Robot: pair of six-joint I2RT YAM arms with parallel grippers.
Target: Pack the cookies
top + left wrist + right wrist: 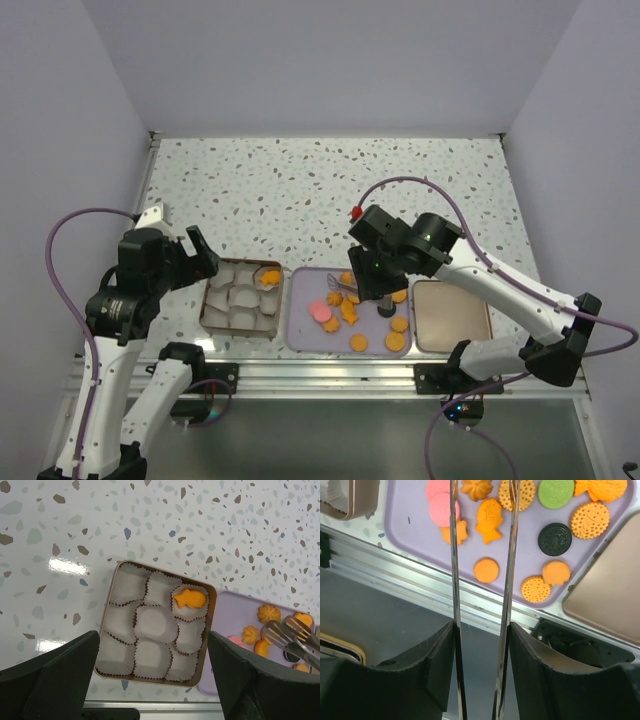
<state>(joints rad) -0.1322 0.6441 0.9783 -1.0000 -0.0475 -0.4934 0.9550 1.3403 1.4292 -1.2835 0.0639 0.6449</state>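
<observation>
Holding thin metal tongs (510,555) clamped between its black pads: right gripper (481,645) | cookies (488,520) – ridged orange discs, stars, fish, plus pink, green, black – lie on lavender tray (405,535) beyond its fingertips | left gripper (155,677) gapes empty above tin (206,645) of pleated paper cups (155,625); one fish cookie (189,600) sits in a cup.

Box (207,305) of paper cups (240,298) left, tray (303,322) carrying cookies (350,315) centre, tin (452,318) right; one cookie (270,277) in box's far-right cup.
</observation>
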